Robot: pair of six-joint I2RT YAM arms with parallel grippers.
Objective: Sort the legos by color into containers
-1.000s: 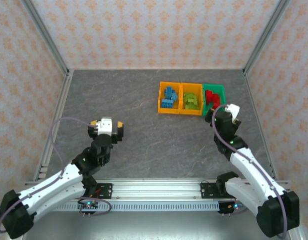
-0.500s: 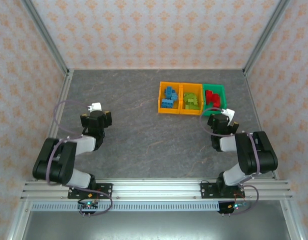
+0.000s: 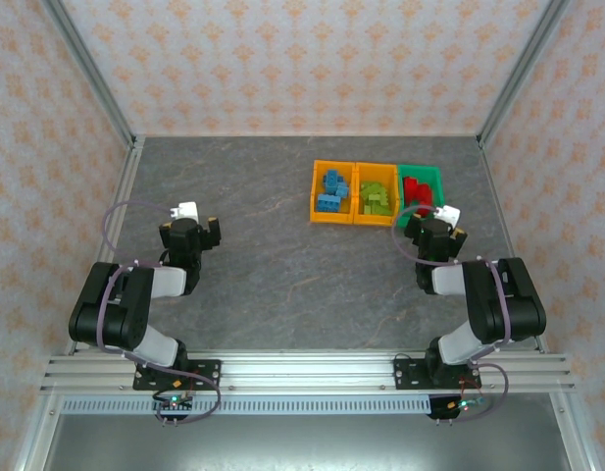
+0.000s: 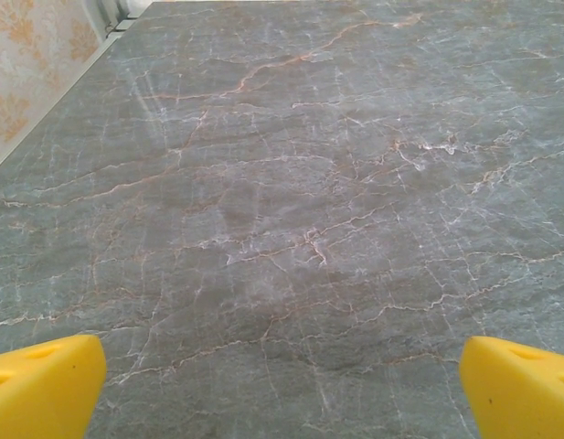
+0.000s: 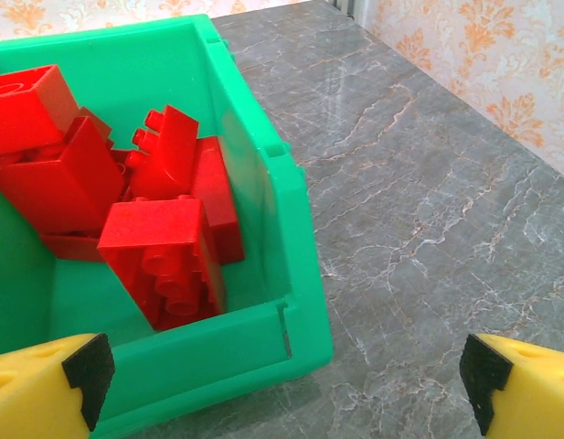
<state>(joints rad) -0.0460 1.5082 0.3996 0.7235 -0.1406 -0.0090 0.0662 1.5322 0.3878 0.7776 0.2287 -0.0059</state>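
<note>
Three small bins sit touching in a row at the far right of the grey marbled worktop (image 3: pixel 273 265). Blue bricks (image 3: pixel 331 189) fill the left orange bin (image 3: pixel 331 222), lime green bricks (image 3: pixel 377 197) the middle orange bin (image 3: pixel 376 223), and red bricks (image 5: pixel 126 183) the green bin (image 5: pixel 263 155). Both arms are folded back. The left end effector (image 3: pixel 190 230) hangs with jaws wide and empty over bare worktop, well apart from the bins. The right end effector (image 5: pixel 282 384), also wide and empty, sits just beside the green bin's near wall. The likely hazard is a forward nudge from it, which could shove the light bin, jolt its neighbours, or spill the heaped red bricks.
</note>
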